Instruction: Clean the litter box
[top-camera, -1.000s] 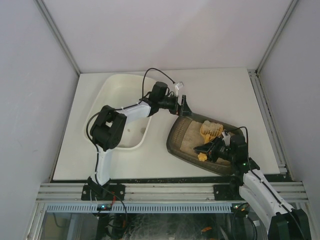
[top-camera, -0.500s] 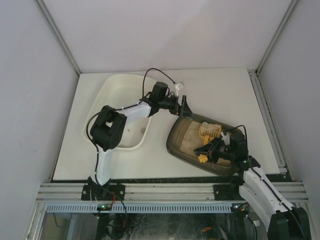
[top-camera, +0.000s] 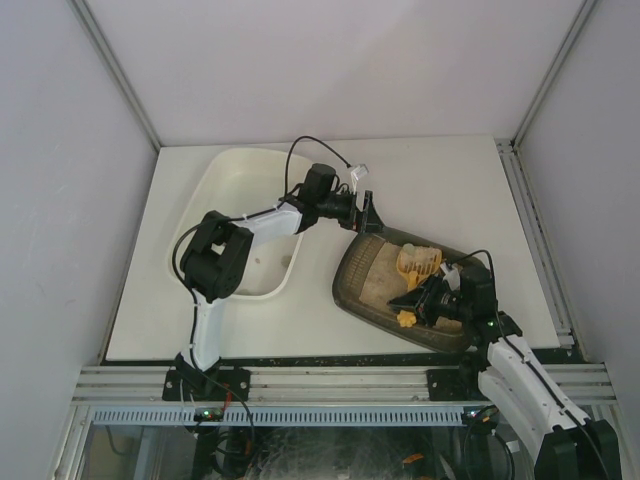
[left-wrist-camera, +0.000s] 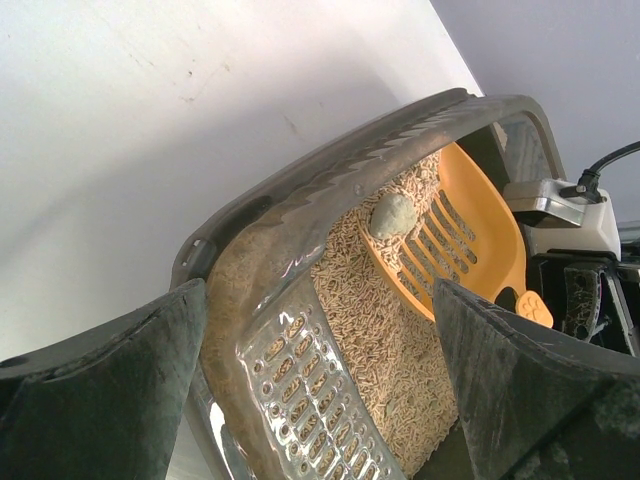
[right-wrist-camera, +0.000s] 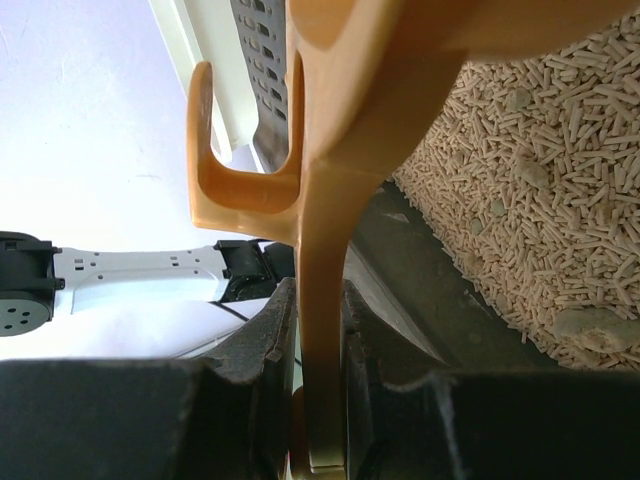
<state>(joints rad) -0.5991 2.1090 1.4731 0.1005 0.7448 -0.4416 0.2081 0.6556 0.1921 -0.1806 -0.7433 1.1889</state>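
The dark litter box (top-camera: 343, 283) lies at an angle on the table right of centre, with pale pellet litter (top-camera: 378, 275) inside. My left gripper (top-camera: 365, 214) is open at the box's far left corner. In the left wrist view its wide jaws straddle the thick rim (left-wrist-camera: 330, 190). My right gripper (top-camera: 425, 298) is shut on the handle (right-wrist-camera: 325, 250) of a yellow slotted scoop (top-camera: 418, 262). The scoop head (left-wrist-camera: 470, 230) rests in the litter with a grey-green clump (left-wrist-camera: 393, 215) on it. More clumps (right-wrist-camera: 590, 325) lie among the pellets.
A larger white tub (top-camera: 232, 172) stands left of the litter box, under the left arm. White walls enclose the table on three sides. An aluminium rail (top-camera: 320, 385) runs along the near edge.
The right wrist has shifted very slightly with the scoop. The left arm and the litter box have not visibly moved.
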